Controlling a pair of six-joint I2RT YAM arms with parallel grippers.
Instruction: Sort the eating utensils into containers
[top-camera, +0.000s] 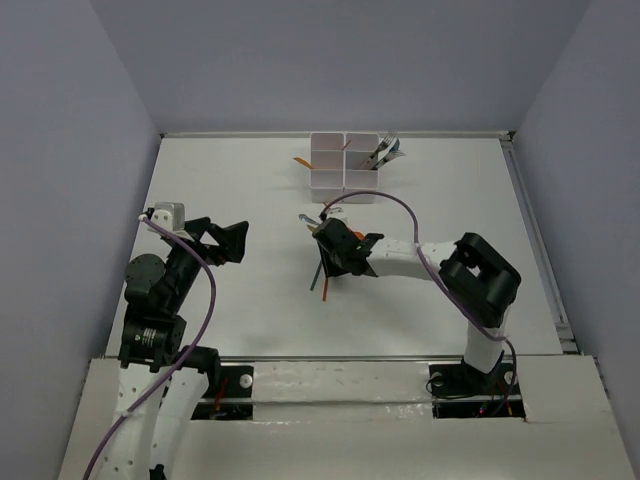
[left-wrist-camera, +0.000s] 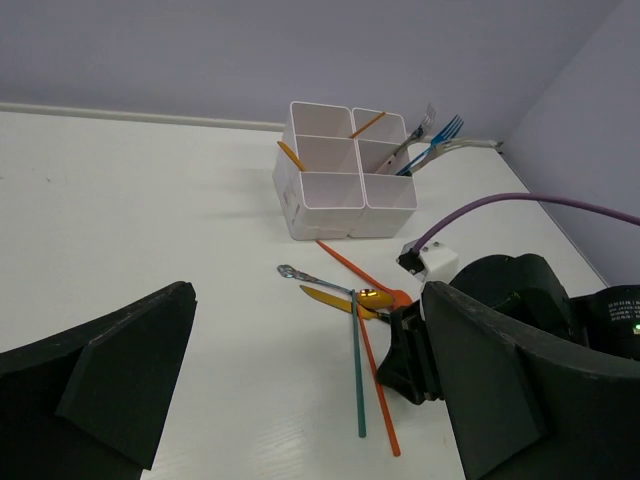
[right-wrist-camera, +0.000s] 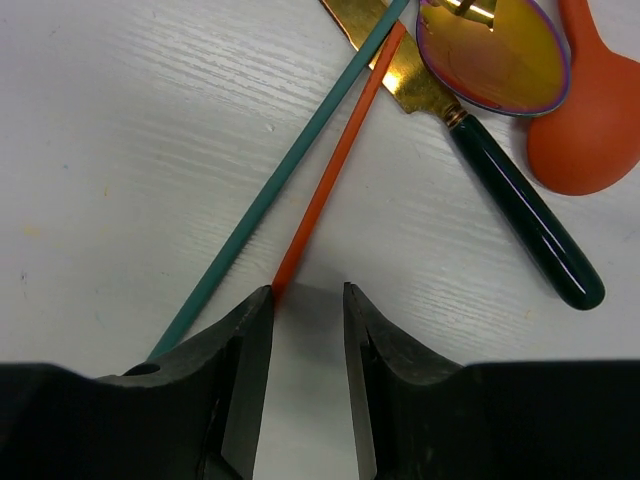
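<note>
- Low over the table's middle: right gripper (right-wrist-camera: 307, 295), jaws a little apart, pinching nothing; end of an orange stick (right-wrist-camera: 335, 170) touching one fingertip (right-wrist-camera: 252, 315).
- Just beside that stick: teal stick (right-wrist-camera: 290, 170); beyond, gold knife (right-wrist-camera: 495, 55) with dark green handle, then orange spoon (right-wrist-camera: 595, 120).
- Well apart: left gripper (top-camera: 238, 240), spread wide, empty.
- Near the far edge: white compartment block (left-wrist-camera: 325, 205), forks (left-wrist-camera: 432, 140) standing in a far compartment.

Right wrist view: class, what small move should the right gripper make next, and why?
Probably nudge the right gripper sideways to straddle the orange stick. Its jaws stand slightly apart with nothing between them; the stick ends against one fingertip, beside the teal stick.
</note>
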